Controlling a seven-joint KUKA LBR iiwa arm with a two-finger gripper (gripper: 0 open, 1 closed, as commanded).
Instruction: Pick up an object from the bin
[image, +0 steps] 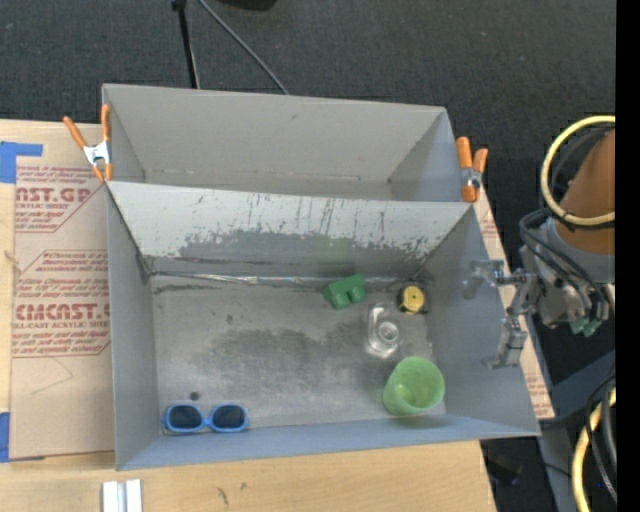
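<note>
While the gripper (506, 318) hangs above the right-hand wall of the bin (130, 330), nothing shows between its tips, and whether it is apart or together I cannot tell from this angle. Nothing has been picked yet, by my reading.

Everything in the bin lies to the view's left of the gripper, down on the floor. Nearest is a green cup (413, 387), close to the right wall and the near wall, its round mouth turned up toward the camera. Just beyond it stands a small clear glass (381, 333), and past that a little yellow knob (411, 298) sits near the far slope. A green block (345, 291) rests beside the knob, further left. A pair of blue sunglasses (206, 418) lies well apart from all these, in the near left corner, its long axis running along the near wall.

The coming move, I judge, turns on travelling leftward and downward from the wall; the cup is the shortest reach.
</note>
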